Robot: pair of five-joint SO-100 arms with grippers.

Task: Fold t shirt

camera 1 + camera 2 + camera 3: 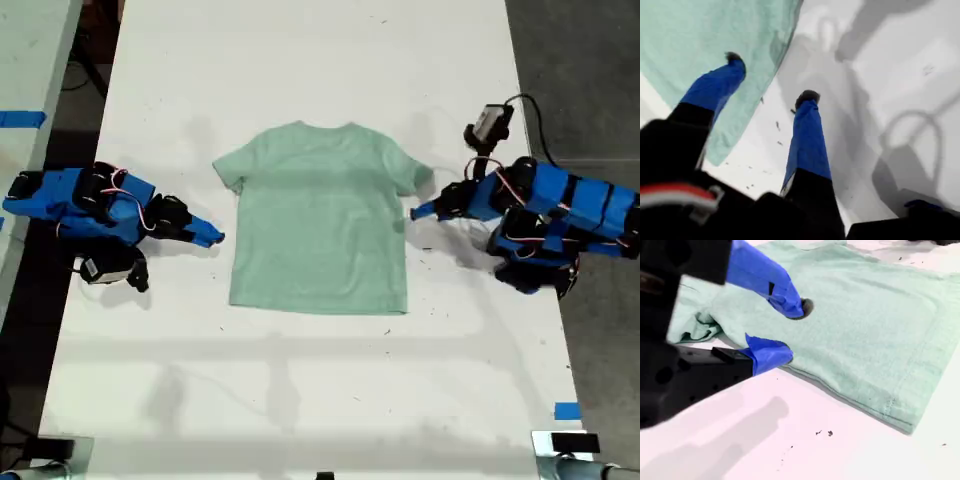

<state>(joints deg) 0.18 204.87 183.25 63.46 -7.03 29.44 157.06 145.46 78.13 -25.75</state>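
The pale mint-green t shirt (pixel 320 215) lies flat, neck away, in the middle of the white table (pixel 300 400). My first gripper (pixel 414 212) is at the shirt's edge on the exterior view's right, just below the sleeve. It is open (pixel 771 77), with one finger over the cloth (pixel 685 45) and the other over bare table. My second gripper (pixel 216 239) is on the exterior view's left, open (pixel 792 332) and holding nothing. Its tips reach the shirt's side edge (pixel 865 315) below a rumpled sleeve (pixel 695 325).
A blue tape mark (pixel 566 410) sits near the table's edge on the exterior view's right. Another table with blue tape (pixel 22 118) stands on that view's left. Dark floor borders both long sides. Small dark specks (pixel 822 432) dot the table beside the shirt.
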